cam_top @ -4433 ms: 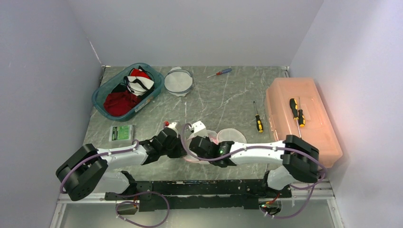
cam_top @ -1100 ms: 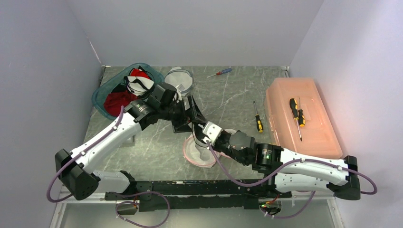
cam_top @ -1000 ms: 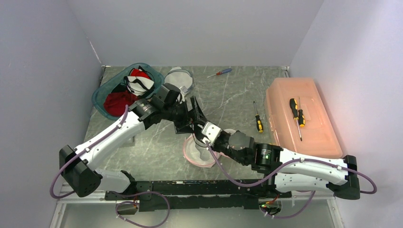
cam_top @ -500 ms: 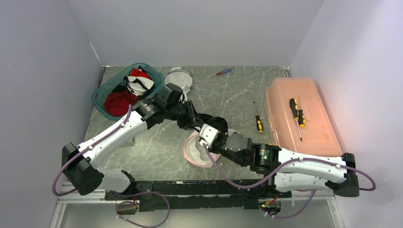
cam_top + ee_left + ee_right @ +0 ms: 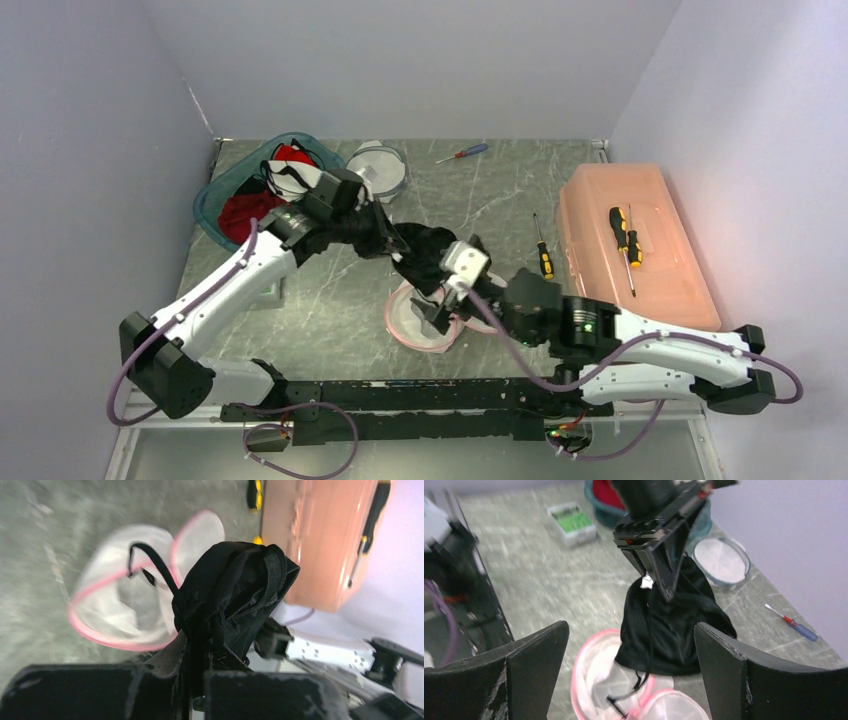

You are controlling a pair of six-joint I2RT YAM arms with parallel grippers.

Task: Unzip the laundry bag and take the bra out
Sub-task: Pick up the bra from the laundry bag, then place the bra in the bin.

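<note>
While the left fingers (image 5: pixel 260 695) clamp the black bra (image 5: pixel 428 250), hanging above the open laundry bag (image 5: pixel 412 328), the right fingers (image 5: pixel 531 665) gape wide at its near side.

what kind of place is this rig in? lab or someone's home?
Likely a robot lab test cell, not a home: plain walls box in a marble-pattern table, and the props are mismatched: a mesh laundry bag, a black bra, an orange toolbox with screwdrivers on its lid.
</note>
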